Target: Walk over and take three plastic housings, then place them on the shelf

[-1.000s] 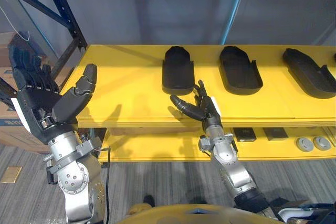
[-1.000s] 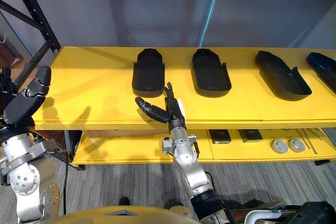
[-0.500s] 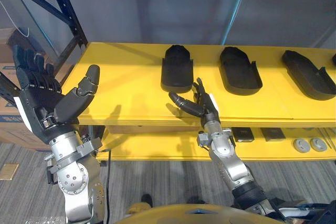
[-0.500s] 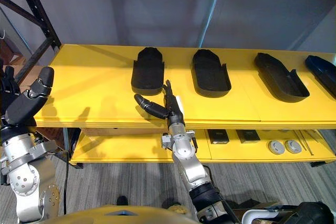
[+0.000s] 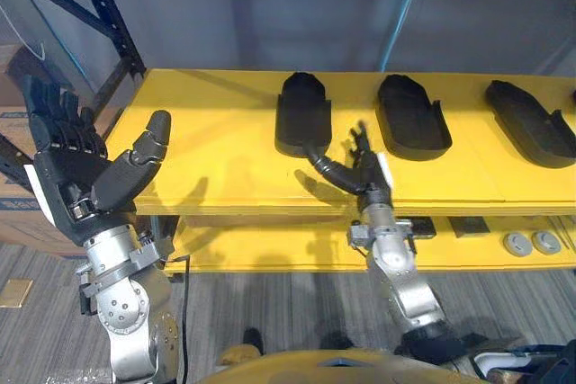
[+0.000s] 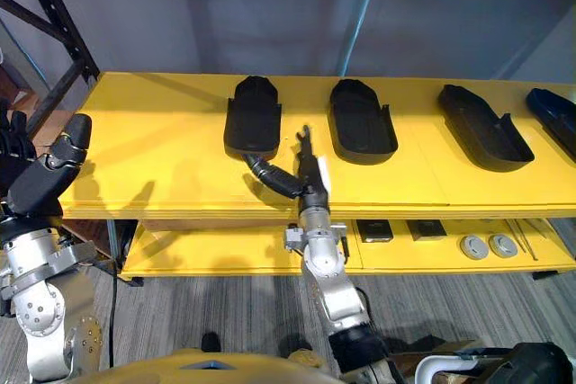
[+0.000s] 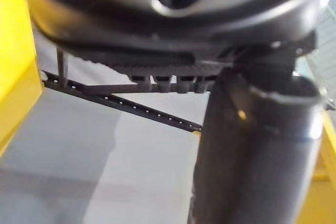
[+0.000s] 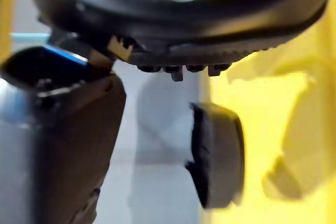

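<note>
Black plastic housings [image 6: 363, 120], four in a row on the yellow shelf [image 6: 162, 141], just beyond the right hand [image 5: 369, 177]: fingers spread, empty, thumb by the leftmost. Left hand [image 5: 81, 168] well aside, splayed, empty.

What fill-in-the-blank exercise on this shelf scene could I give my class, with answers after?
The shelf bearing the black housings is coloured ___.
The open right hand reaches toward the ___ housing of the row.
The left hand, raised with straight fingers, holds ___.
Two round grey discs lie on the shelf's ___ level.
Missing words: yellow; leftmost; nothing; lower.
</note>
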`<state>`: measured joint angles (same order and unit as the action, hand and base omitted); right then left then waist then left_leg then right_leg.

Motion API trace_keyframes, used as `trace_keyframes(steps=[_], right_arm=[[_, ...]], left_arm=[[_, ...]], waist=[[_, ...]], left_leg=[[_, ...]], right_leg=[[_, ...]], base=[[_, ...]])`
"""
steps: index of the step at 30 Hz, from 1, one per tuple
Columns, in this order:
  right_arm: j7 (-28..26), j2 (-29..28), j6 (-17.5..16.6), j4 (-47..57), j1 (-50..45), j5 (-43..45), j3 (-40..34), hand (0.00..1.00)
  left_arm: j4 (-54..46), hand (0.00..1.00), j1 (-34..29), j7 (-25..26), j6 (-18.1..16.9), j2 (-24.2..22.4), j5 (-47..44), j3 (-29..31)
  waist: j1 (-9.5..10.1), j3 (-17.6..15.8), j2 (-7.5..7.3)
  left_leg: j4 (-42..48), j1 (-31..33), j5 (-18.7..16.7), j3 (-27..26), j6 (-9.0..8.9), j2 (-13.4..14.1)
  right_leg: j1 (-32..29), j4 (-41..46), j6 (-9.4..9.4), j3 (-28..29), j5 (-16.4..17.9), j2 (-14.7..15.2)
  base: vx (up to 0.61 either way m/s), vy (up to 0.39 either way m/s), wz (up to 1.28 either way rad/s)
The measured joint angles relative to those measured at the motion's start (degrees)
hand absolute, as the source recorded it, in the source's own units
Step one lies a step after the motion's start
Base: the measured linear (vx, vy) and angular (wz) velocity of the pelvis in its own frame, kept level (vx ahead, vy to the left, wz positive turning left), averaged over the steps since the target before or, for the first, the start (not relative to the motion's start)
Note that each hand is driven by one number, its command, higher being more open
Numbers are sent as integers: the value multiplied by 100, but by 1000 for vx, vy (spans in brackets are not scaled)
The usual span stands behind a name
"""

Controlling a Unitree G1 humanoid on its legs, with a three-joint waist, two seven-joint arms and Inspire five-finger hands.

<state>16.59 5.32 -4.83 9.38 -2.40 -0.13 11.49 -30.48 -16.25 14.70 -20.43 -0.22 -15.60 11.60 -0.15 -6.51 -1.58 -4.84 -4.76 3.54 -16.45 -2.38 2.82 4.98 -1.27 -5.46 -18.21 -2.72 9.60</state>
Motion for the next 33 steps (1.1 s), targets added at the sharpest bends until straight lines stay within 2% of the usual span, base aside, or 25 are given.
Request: trace_keyframes(steps=[3,5,7,9,11,16,18,23,28,29,30,31,32,33], right_arm=[[43,-24,-285,784,-299,-223,-422,100],[175,-58,-600,1349,-532,-415,-995,100],[323,-59,-726,1581,-770,-411,-1438,100],[462,-63,-743,1629,-1023,-396,-1814,100],[539,-109,-688,1629,-1460,-387,-2170,100],[568,-395,-675,1654,-2239,-134,-2455,100],[679,-587,-676,1660,-2718,7,-2550,100],[709,-845,-749,1661,-3340,382,-2439,100],[431,-832,-1031,1662,-3315,384,-1886,100],[326,-816,-1045,1661,-3212,376,-1737,100],[160,-700,-1063,1600,-2923,354,-1448,100],[69,-553,-1067,1504,-2663,332,-1262,100],[11,-409,-1070,1433,-2477,332,-1167,100],[-22,-34,-1070,1208,-2057,333,-1020,100]], left_arm=[[-86,100,1,42,-89,2,25,-2],[-241,100,15,29,-228,16,32,-32],[-321,100,46,-6,-355,32,26,-167],[-390,100,90,-57,-473,81,-2,-366],[-377,100,270,-84,-484,207,-56,-826],[-226,100,588,-32,-442,442,-69,-1602],[-12,100,794,-64,-323,541,-216,-2071],[400,100,1029,-204,94,535,-483,-2850],[580,100,1229,-153,446,510,-508,-3180],[581,100,1216,-156,472,511,-525,-3142],[562,100,1179,-175,557,514,-664,-2996],[559,100,1121,-192,627,538,-682,-2870],[558,100,1080,-190,683,553,-682,-2830],[544,100,895,-248,731,562,-680,-2834]], waist=[[-72,2,-12],[-282,3,-36],[-383,9,-42],[-531,7,-41],[-713,-16,5],[-1258,-69,164],[-1477,-80,248],[-1760,-49,309],[-1720,-24,341],[-1646,-11,346],[-1415,-10,364],[-1263,-16,373],[-1165,-23,391],[-963,-21,511]], left_leg=[[4,-72,-24,-206,25,4],[4,-145,-104,-416,25,6],[4,-216,-184,-637,9,12],[5,-277,-249,-865,-1,16],[10,-405,-348,-1209,-34,21],[354,-656,-762,-1979,-134,127],[468,-785,-930,-2378,-209,195],[616,-986,-1146,-2944,-361,345],[912,-1021,-1265,-3148,-431,480],[1081,-962,-1334,-2863,-314,505],[1551,-766,-1567,-1911,91,576],[1946,-591,-1779,-1188,405,587],[2169,-492,-1960,-696,474,558],[2464,-345,-2220,207,458,517]], right_leg=[[-54,-7,-26,216,-39,-9],[-109,-11,-41,433,-48,-18],[-167,-7,-48,649,-53,-35],[-247,-6,-58,889,-71,-59],[-311,-7,-78,1229,-105,-102],[-355,-2,-112,1999,-133,-229],[-397,-4,-133,2366,-147,-332],[-443,-3,-143,2839,-154,-504],[-550,22,-150,3154,-176,-730],[-618,43,-121,3332,-198,-786],[-767,140,-89,3749,-242,-919],[-852,223,-81,4016,-240,-1006],[-902,252,-39,4176,-200,-1062],[-1012,304,-41,4479,-209,-1225]], base=[[55,14,-40],[73,22,-50],[34,21,-60],[24,24,-65],[28,28,-76],[25,29,-86],[13,5,-86],[9,-28,-60],[-5,-63,-36],[-17,-99,-118],[-14,-94,-145],[-9,-88,-151],[-64,4,-147],[-75,82,-125]])
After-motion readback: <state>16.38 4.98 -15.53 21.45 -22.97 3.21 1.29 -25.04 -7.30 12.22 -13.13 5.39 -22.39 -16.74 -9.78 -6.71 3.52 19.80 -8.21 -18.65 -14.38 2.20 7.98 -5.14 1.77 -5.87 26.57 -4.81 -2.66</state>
